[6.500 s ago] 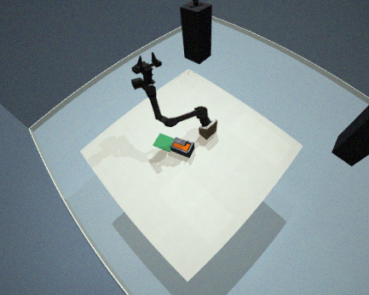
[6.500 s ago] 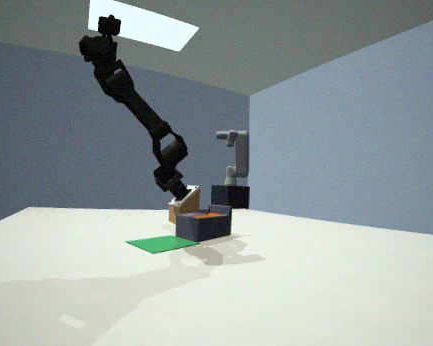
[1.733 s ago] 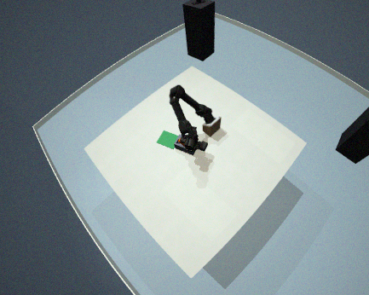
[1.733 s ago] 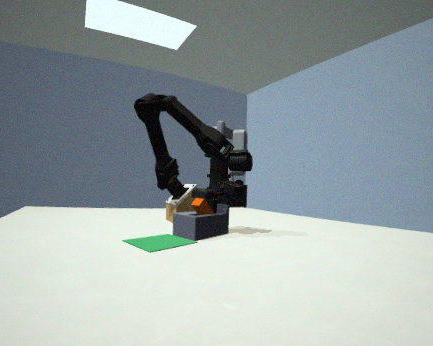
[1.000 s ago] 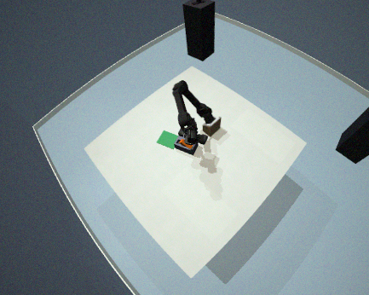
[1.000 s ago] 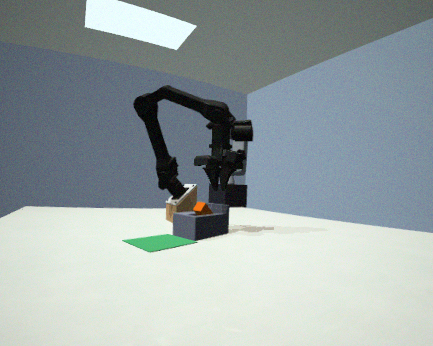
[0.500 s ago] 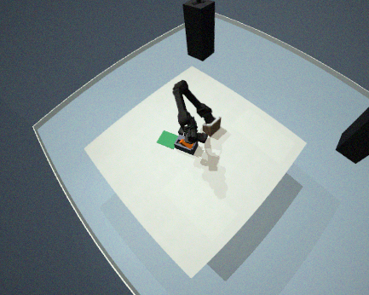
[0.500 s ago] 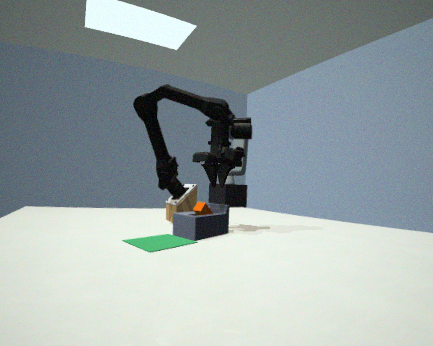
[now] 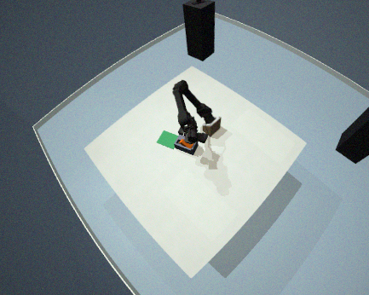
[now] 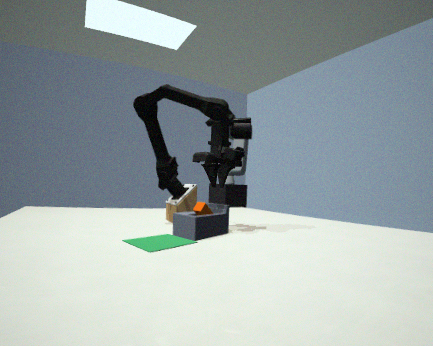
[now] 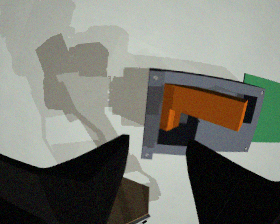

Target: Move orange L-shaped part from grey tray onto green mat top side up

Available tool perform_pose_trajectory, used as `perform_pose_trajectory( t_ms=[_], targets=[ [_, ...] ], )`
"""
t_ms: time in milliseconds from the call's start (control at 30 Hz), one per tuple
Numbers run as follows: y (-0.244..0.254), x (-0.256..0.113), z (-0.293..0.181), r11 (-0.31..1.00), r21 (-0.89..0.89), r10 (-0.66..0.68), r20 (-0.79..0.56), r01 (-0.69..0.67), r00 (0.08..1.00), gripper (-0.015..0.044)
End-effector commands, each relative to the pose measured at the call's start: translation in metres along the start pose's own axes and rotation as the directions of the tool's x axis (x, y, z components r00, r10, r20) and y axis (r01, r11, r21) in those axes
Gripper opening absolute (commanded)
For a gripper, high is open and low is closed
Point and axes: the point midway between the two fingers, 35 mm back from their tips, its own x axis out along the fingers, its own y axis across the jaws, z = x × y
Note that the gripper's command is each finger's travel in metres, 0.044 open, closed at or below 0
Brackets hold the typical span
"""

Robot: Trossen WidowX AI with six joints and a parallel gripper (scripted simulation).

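The orange L-shaped part [image 9: 186,144] [image 10: 201,208] [image 11: 206,106] sits tilted in the grey tray [image 10: 183,227] [image 11: 223,140]. Its L-shaped end, at the left in the wrist view, is down in the pocket. Its other end, toward the green mat [image 9: 166,139] [image 10: 158,242] [image 11: 273,115], stands raised above the rim. My gripper [image 10: 217,186] [image 11: 158,144] points down above the tray, clear of the part. Its fingers are partly open with nothing between them. In the top view the arm hides the fingertips.
The arm's base block [image 9: 211,126] [image 11: 136,200] stands close behind the tray. The mat lies flat beside the tray, on the raised end's side. The tray walls stand up around the pocket. Large black blocks [image 9: 199,34] [image 9: 363,132] are beyond the white table top [image 9: 193,213].
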Motion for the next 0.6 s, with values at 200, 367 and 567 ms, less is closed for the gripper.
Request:
perform_pose_trajectory(
  t_ms=[200, 367, 567],
  targets=[
    [-0.017, -0.001, 0.004, 0.934, 0.358, 0.003, 0.001, -0.003, 1.000, 0.0280],
    [-0.045, -0.002, 0.009, 0.588, 0.809, 0.003, 0.002, -0.004, 1.000, 0.0280],
    [-0.076, -0.003, 0.011, 0.012, 1.000, -0.001, 0.001, -0.001, 1.000, 0.0280]
  ],
)
